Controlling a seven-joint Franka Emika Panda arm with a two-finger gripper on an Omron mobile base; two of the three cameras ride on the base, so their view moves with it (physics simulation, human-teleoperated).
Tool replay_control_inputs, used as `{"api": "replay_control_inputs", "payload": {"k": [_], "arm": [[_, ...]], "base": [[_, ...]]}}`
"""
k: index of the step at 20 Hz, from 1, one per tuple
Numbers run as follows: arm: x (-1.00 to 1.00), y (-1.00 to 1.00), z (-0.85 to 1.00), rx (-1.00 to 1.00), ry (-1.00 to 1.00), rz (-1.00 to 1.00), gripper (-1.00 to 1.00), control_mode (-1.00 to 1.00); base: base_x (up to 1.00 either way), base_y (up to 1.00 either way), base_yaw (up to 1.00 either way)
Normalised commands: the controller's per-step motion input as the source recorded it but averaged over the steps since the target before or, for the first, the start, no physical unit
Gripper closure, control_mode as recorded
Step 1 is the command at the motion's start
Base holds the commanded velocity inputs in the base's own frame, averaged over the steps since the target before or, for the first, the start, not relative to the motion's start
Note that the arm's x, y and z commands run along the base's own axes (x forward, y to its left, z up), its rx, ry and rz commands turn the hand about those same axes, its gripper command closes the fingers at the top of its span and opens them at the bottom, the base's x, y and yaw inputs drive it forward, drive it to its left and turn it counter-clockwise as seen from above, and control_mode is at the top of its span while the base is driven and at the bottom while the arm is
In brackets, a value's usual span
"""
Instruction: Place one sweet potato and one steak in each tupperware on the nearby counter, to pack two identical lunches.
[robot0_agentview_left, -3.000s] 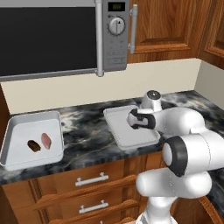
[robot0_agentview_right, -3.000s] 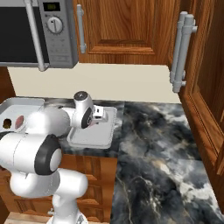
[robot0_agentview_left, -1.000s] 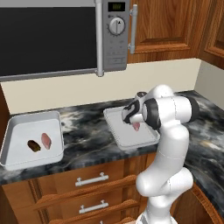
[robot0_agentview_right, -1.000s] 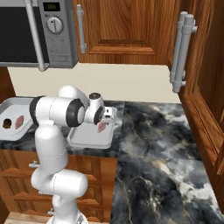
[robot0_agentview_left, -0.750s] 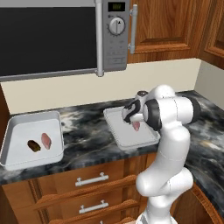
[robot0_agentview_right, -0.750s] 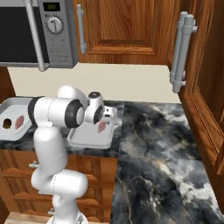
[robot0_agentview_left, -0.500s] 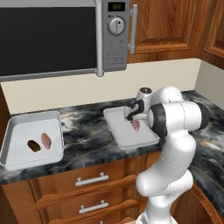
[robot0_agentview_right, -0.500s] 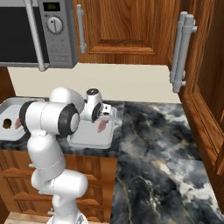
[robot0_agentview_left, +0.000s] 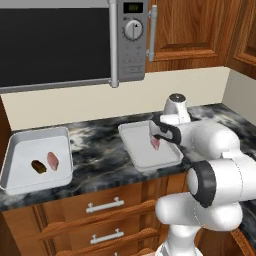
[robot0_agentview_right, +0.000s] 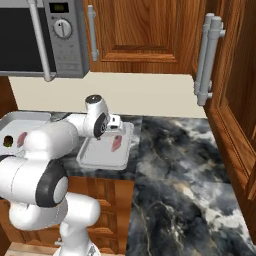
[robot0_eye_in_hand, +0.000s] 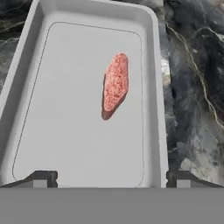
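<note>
steak (robot0_eye_in_hand: 115, 85) released into the tupperware (robot0_eye_in_hand: 26, 78), jaws now spread wide, arm pulled back

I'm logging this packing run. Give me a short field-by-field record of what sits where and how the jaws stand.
near tray: tupperware on the counter, holding one steak and no sweet potato
far tray: second tupperware to the left, holding a pink steak beside a dark brown sweet potato
gripper: gripper above the near tray, jaws open, holding nothing
steak in near tray: lying flat, apart from the jaws
lunches complete: far tray only, judging by contents
</note>
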Motion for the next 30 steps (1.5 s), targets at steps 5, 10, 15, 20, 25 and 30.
{"api": "replay_control_inputs", "payload": {"k": [5, 10, 15, 20, 25, 30], "arm": [[-0.99, 0.00, 0.76, -0.07, -0.05, 0.02, -1.00, -1.00], [-0.90, 0.01, 0.74, -0.08, -0.07, 0.01, -1.00, -1.00], [-0.88, 0.05, 0.64, -0.10, -0.10, 0.04, -1.00, -1.00], [-0.88, 0.01, 0.44, -0.08, -0.08, 0.08, -1.00, -1.00], [-0.95, 0.07, 0.31, -0.08, -0.06, 0.10, -1.00, -1.00], [-0.48, 0.11, 0.11, -0.04, -0.01, 0.08, -1.00, 1.00]], "base": [[0.00, 0.00, 0.00], [0.00, 0.00, 0.00], [0.00, 0.00, 0.00], [0.00, 0.00, 0.00], [0.00, 0.00, 0.00], [-0.21, 0.10, 0.07]]}}
